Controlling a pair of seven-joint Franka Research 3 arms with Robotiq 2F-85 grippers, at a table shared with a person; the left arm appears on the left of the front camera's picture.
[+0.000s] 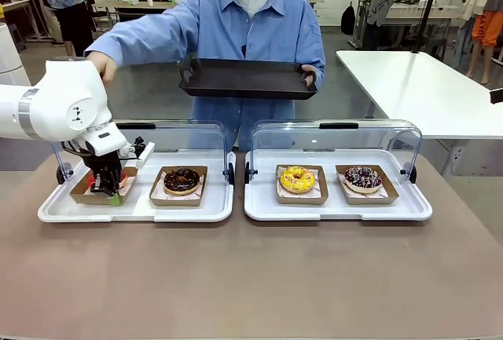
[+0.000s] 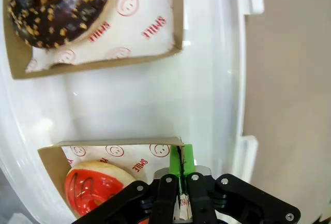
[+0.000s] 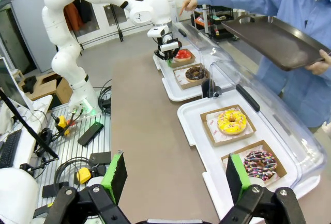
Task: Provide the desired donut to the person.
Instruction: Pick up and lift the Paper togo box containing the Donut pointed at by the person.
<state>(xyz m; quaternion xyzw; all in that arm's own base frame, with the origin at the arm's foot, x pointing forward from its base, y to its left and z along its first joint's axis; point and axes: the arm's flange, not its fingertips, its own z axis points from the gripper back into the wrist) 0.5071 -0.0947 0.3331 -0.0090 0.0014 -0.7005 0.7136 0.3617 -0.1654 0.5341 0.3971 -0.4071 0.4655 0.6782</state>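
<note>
Clamped shut with the left gripper [image 2: 181,154] on the thin corner wall of the brown cardboard boat [image 2: 103,143] carrying the red-glazed donut [image 2: 95,185]; no contact with the donut itself. Located at the left end of the left white plastic serving tray [image 1: 137,213], under its raised clear lid [image 1: 181,132], near the chocolate sprinkled donut [image 1: 181,179] in its own boat.

Probably light, but floppy card held by one edge: expect sag and tilt. Soft glaze, easy to smear, so lift level and slow (paper liner may slide). Hard to tell from the front how deep the bite goes.

Tray rim to clear in front, raised lid behind, neighbour boat near on one side. Open air above, toward the dark rectangular tray [image 1: 247,79] held out by the person [image 1: 251,34], with the other hand [image 1: 100,65] stretched over this end. Spread wide and empty: the right gripper [image 3: 176,175], well apart from all of it.
</note>
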